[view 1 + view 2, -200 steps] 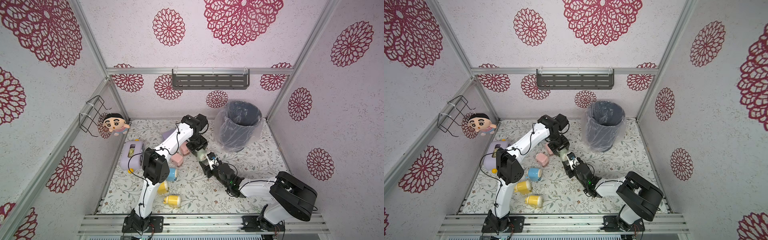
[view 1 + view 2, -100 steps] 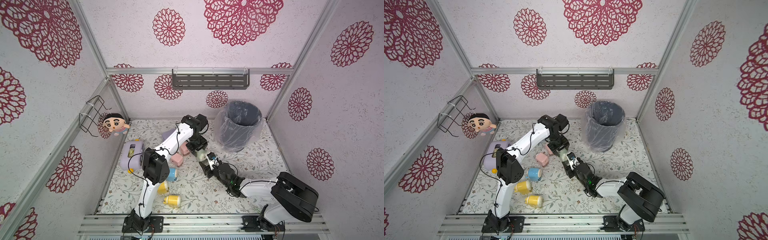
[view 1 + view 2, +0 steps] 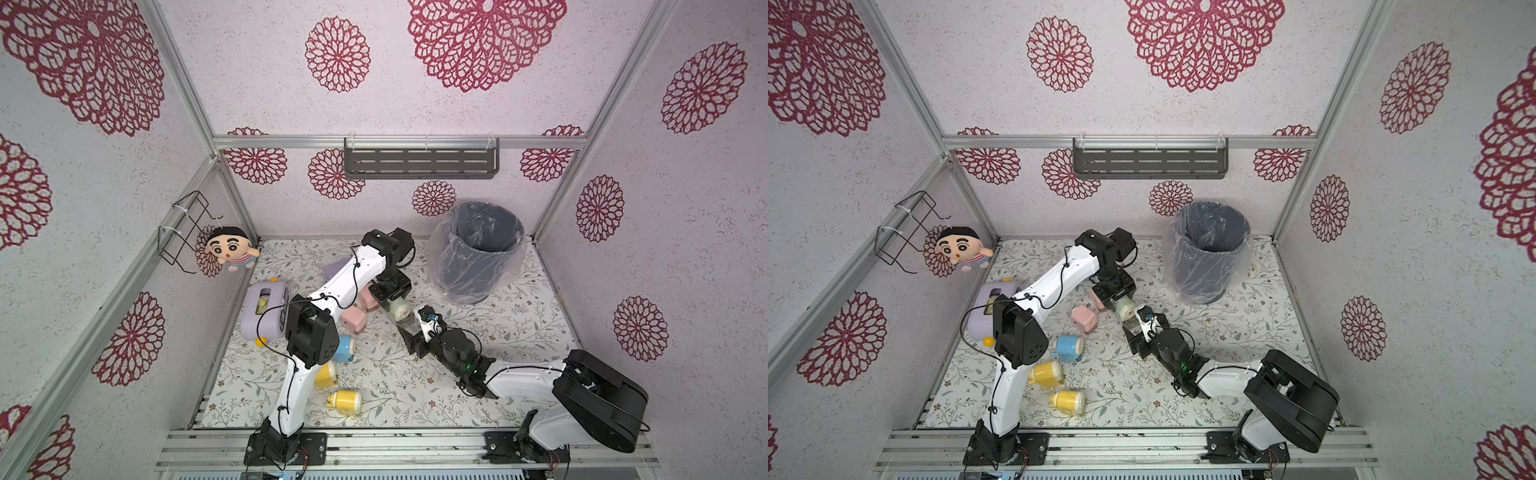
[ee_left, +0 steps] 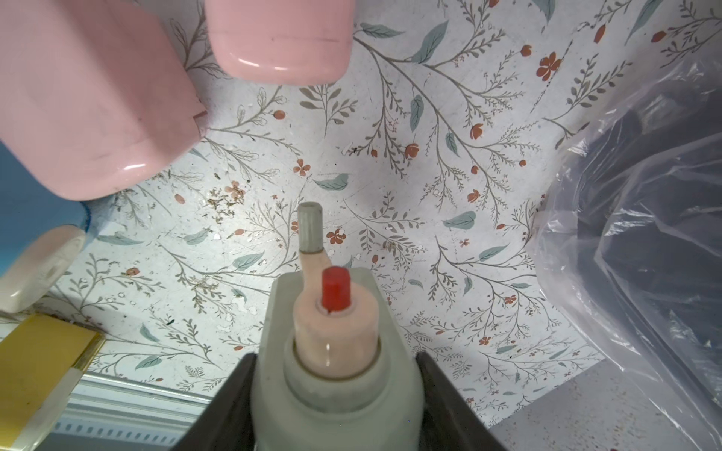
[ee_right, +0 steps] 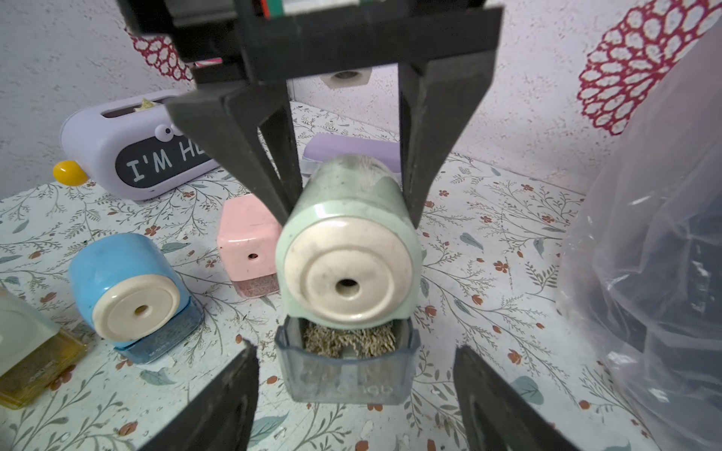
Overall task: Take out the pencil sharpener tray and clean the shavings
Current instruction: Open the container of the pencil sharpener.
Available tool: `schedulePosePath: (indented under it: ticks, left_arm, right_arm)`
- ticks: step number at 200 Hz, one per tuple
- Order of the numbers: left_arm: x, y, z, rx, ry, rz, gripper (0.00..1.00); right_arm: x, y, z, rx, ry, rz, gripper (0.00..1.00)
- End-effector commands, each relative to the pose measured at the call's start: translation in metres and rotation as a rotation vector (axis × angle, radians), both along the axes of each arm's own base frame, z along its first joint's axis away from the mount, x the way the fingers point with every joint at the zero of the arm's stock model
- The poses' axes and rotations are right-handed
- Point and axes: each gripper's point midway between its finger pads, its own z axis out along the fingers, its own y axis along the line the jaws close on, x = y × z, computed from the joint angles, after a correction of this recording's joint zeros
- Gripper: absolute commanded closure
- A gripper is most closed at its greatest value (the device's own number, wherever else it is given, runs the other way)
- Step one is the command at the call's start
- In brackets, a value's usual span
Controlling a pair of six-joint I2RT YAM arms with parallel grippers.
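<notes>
Nearest the robot's base, the right gripper [image 5: 355, 351] is standing released, its two dark jaws spread wide and touching nothing. In a top view it is sitting at about 5 o'clock of the green sharpener [image 3: 400, 311], just beside it.

Just beyond those jaws, the tray [image 5: 345, 377] is sticking partway out from the bottom of the sharpener's front face. It is a clear, grey-tinted plastic drawer, open on top. The shavings [image 5: 347, 341] are filling it, a tan, wiry heap pressing up against the body above.

The tray is looking light, thin-walled and smooth, so it is likely to be slippery and to flex or crack under a hard squeeze. The best hold is probably across its two flat side walls, close to the front lip, with a moderate pinch. The pull should be running straight along the slide. The tray should stay level, since the loose heap would spill at any tilt.

Farther on, the left gripper [image 5: 349, 203] is clenching the pale green body from above, one jaw on each side, which gives the counter-hold for that pull.

Farthest, at about 2 o'clock of the sharpener, the bin [image 3: 461, 270] with its clear liner is standing near, the likely place for tipping the heap.
</notes>
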Motion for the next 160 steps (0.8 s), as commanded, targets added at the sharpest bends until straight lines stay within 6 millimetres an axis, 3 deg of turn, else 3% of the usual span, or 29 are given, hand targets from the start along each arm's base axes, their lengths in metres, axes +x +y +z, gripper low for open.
schedulePosePath:
  ticks: [1, 101, 160]
  left_arm:
    - [0.005, 0.003, 0.003, 0.009, -0.018, 0.006, 0.94]
    - [0.002, 0.004, 0.004, 0.012, -0.016, 0.005, 0.94]
    - [0.002, 0.004, 0.004, 0.015, -0.018, 0.004, 0.94]
  right_arm:
    - [0.008, 0.004, 0.019, 0.046, -0.036, -0.019, 0.18]
    - [0.02, 0.012, 0.004, 0.039, 0.002, -0.026, 0.23]
    - [0.025, 0.017, 0.001, 0.041, 0.012, -0.009, 0.19]
